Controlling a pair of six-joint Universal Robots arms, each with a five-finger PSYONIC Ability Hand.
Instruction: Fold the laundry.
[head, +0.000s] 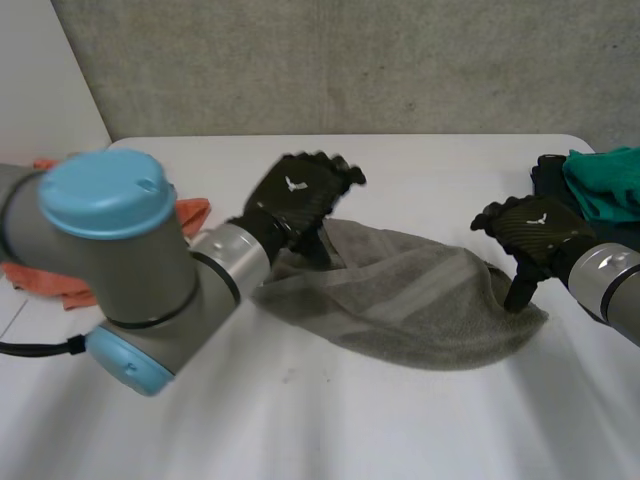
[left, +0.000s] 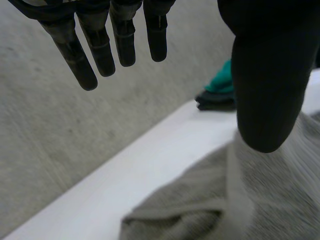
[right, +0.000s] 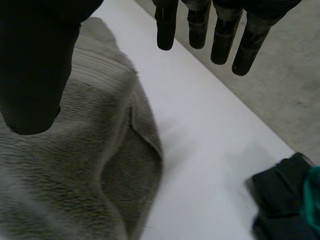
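Grey towel, rumpled, stretched across the middle of the white table between the two hands, left end bunched into a hump, right end a rounded flap.

Risks first, from the left. Behind the left arm, an orange cloth, near enough to get swept along by a wide swing of that elbow. At the bunched left end, easy to pinch two layers instead of one and fold a lump straight in. At the right edge, only a thumb close to the cloth, so likely to slide off, or to drag the whole towel rather than lift a corner. Further right, a green garment on a dark garment, well apart from the towel but in the path of any outward reach.

Now the poses. Left hand: up over the towel's left end, fingers straight and apart from the thumb, gripping nothing; thumb low over the cloth, contact unclear. Right hand: hovering at the towel's right edge, back upward, fingers straight, thumb pointing down over the cloth, likewise released and empty.
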